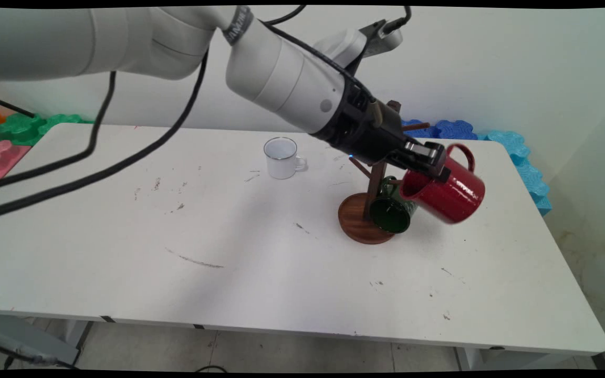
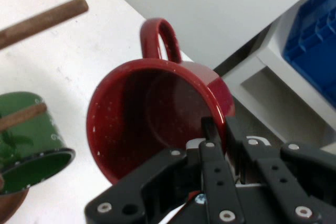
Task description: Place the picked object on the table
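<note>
Over on the left half of the table (image 1: 124, 252) a small white mug (image 1: 281, 157) stands upright on its own, handle to the right, well apart from everything else. Further right, a wooden mug tree (image 1: 365, 215) rises from a round base, with a green mug (image 1: 394, 210) hanging on one of its pegs, mouth facing the near side. Just beside it, the gripper (image 1: 428, 160) is clamped on the rim of a red mug (image 1: 449, 191), one finger inside the mouth and one outside. That red mug hangs tilted in the air to the right of the tree, handle uppermost.
</note>
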You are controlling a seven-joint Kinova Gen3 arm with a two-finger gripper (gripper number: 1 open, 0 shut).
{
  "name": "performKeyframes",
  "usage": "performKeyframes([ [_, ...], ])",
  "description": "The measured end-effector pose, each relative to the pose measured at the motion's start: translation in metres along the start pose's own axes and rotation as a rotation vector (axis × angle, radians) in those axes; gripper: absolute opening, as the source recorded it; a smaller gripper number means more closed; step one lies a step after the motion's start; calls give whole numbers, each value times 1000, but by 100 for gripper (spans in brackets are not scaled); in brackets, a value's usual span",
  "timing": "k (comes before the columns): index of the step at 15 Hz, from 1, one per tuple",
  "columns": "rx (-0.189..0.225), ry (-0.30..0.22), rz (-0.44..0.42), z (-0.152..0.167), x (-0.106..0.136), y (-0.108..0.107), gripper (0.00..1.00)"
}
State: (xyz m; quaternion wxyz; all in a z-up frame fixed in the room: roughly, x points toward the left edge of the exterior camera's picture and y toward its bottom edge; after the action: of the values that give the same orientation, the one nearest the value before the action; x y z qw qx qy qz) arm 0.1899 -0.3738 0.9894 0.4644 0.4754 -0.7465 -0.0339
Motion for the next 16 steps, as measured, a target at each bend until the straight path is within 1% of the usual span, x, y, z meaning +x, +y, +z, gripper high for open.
performKeyframes([
  [5, -9, -31, 50, -17, -12, -4, 0],
  [8, -7, -52, 82, -27, -20, -9, 0],
  [16, 27, -98, 175, -50, -31, -33, 0],
])
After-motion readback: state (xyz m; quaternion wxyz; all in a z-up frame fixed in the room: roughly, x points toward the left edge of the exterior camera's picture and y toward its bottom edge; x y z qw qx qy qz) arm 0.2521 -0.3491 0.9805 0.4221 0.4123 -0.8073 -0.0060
